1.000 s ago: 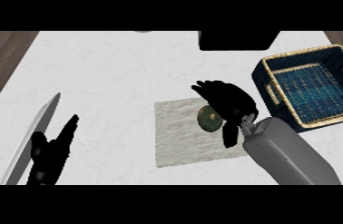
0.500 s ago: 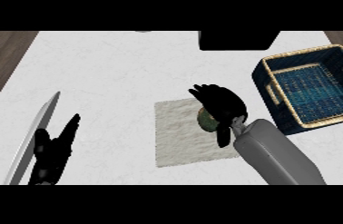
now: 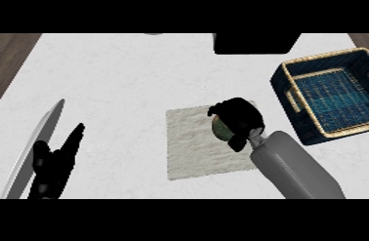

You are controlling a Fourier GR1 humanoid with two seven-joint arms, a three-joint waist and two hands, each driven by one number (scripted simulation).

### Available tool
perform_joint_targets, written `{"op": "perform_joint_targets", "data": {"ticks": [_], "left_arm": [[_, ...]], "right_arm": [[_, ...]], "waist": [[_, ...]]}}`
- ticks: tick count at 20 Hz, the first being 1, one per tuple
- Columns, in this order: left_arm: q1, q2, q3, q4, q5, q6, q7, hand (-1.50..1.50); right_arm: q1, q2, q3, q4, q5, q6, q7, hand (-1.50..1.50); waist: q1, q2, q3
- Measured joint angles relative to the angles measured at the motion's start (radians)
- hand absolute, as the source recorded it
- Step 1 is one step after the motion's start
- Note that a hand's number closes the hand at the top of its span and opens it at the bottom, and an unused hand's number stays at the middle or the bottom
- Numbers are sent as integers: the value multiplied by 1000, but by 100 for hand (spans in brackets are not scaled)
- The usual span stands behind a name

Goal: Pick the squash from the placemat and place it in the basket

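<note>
Head view, left to right. Near the left edge, a long grey blade-like strip (image 3: 36,142) is lying on the white table (image 3: 130,74). Just beside it, the left hand (image 3: 51,167) is resting at the near left, its fingers (image 3: 73,135) straight and pointing toward the far side, holding nothing.

At the centre, the pale square placemat (image 3: 191,152) is lying flat on the table. The green squash (image 3: 222,131) is sitting over the right part of the placemat, and only its left side is showing. The right hand (image 3: 241,117) is covering the rest of the squash from above, with the fingers curling down round it and the thumb coming in at its near side. Whether the squash is touching the placemat or is raised off it cannot be told from this view. The grey right forearm (image 3: 292,169) is entering from the near right.

A black box (image 3: 256,42) is standing at the far edge. To the right, well apart from the placemat, the basket (image 3: 320,58) is standing with nothing showing inside it.

Judged progress: the grasp appears to be under way or just made. The lift, the carry rightward to the basket and the release are not yet done.
</note>
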Motion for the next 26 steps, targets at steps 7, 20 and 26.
{"op": "perform_joint_targets", "data": {"ticks": [7,20,26], "left_arm": [[2,-8,8,-5,-10,-5,5,0],[72,-8,44,-38,-9,4,0,0],[77,-9,52,-50,-6,4,16,0]], "right_arm": [[-20,-11,27,39,93,-72,-85,150],[435,-122,141,-588,165,-6,196,150],[587,-39,83,-899,70,-92,283,150]], "waist": [[1,-1,-2],[-64,-16,-3],[-70,-10,-2]]}}
